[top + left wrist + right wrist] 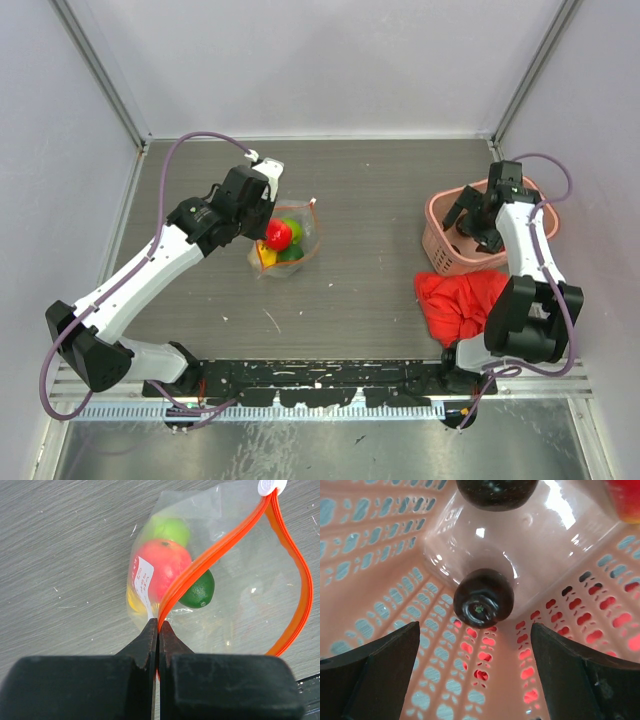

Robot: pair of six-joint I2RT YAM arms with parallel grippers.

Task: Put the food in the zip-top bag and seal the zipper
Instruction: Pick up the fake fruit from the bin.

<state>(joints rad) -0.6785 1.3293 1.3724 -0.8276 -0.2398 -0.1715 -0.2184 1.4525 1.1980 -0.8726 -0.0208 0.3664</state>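
My left tool [158, 626] clamps the zipper [225, 538] of the bag [240, 605], gaping just ahead with several fruits [162, 565] inside, while my right tool [474, 630], spread wide in the basket [380, 580], flanks a dark fruit [483, 597], one of those yet to be bagged; sealing remains.

Closed fingers [146, 645] on orange zipper [218, 547]

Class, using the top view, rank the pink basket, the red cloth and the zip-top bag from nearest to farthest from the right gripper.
1. Pink basket: far right; the open right gripper reaches into it.
2. Red cloth: right side, just in front of the basket, toward the arm bases.
3. Zip-top bag: well off to the left, left of centre.
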